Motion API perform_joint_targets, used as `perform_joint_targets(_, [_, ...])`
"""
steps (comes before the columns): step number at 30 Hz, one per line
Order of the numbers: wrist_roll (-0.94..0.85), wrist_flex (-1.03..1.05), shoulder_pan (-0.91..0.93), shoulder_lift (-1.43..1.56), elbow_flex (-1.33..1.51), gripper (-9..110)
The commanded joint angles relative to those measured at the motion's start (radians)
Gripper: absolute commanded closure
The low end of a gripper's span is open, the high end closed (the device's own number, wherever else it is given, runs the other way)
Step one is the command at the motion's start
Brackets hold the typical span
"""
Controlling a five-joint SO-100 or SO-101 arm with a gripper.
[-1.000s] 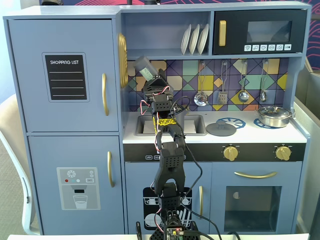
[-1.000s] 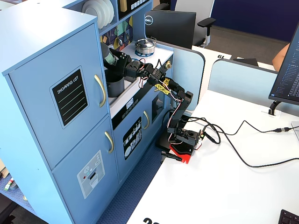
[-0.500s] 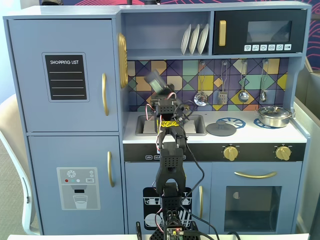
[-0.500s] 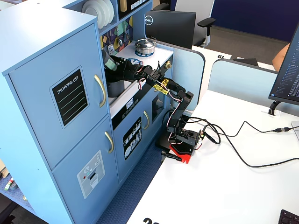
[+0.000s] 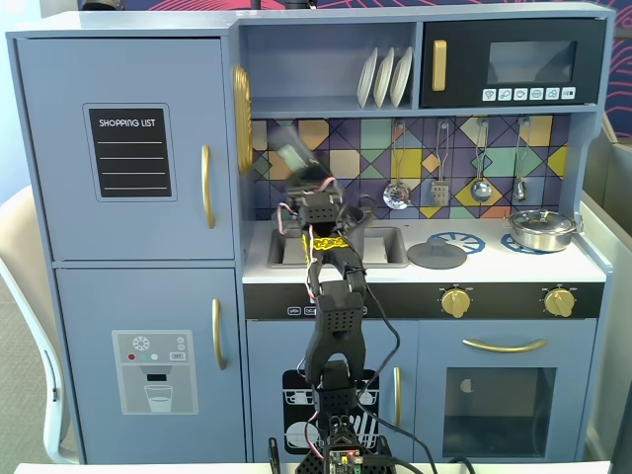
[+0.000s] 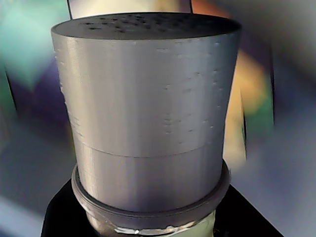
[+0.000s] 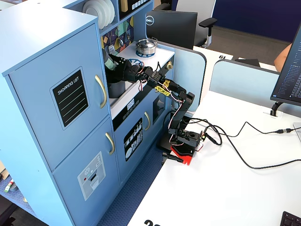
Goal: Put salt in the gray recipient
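Observation:
My gripper (image 5: 299, 176) is shut on the salt (image 5: 290, 156), a slim gray shaker with a pale green label, held tilted and blurred by motion above the counter in front of the tiled back wall. In the wrist view the shaker's light gray cap (image 6: 148, 108) fills the frame, with holes on its top, and the black gripper (image 6: 148, 224) clasps it at the bottom edge. The gray recipient (image 7: 115, 88), a dark gray pot, stands in the sink area just below the gripper (image 7: 118, 66) and the salt (image 7: 110, 61). It is mostly hidden behind the arm in a fixed view (image 5: 362, 221).
A flat round gray lid (image 5: 436, 255) lies on the counter right of the sink (image 5: 385, 252). A shiny steel pan (image 5: 540, 229) sits on the far right burner. Utensils (image 5: 395, 193) hang on the back wall. A shelf with plates (image 5: 385, 77) is overhead.

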Motion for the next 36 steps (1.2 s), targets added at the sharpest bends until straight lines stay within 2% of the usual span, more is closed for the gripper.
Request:
perform_joint_targets(1, [-0.077,-0.023,-0.04,0.015,-0.173,101])
perform_joint_targets(8, [-0.426,0.067,0.083,0.064,-0.143,101])
perform_joint_targets(17, [-0.845,0.137,0.463,0.173,-0.063,101])
perform_joint_targets(23, [-1.307,0.15,0.678,0.195,-0.066,101])
perform_joint_targets(27, [-1.735,0.146,0.761,0.199,-0.048,101])
perform_joint_targets(32, [-2.247,-0.017,0.859,0.195,0.092,101])
perform_joint_targets(36, [-2.425,-0.103,0.92,0.132,0.133,101])
